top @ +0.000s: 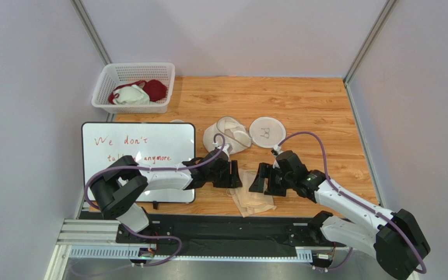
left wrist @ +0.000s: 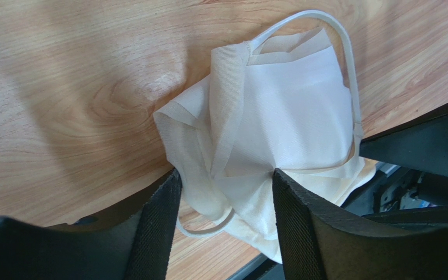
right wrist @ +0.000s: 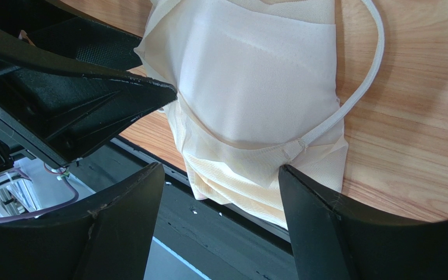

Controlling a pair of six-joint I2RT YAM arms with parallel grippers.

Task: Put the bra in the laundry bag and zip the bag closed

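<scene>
Left claw (left wrist: 225, 174) open, straddling bra (top: 253, 202) | right claw (right wrist: 220, 168) open too, equally near | bra lies crosswise at near table (top: 325, 116) edge (laundry bag (top: 227, 135) beyond both, lying open)

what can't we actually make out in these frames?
- Laundry bag zipper: too small in the top view, absent from both wrist views.
- Bra: partly under the left gripper and right gripper in the top view; right wrist view crops its top edge.
- Whiteboard second line: left arm covers its middle.
</scene>
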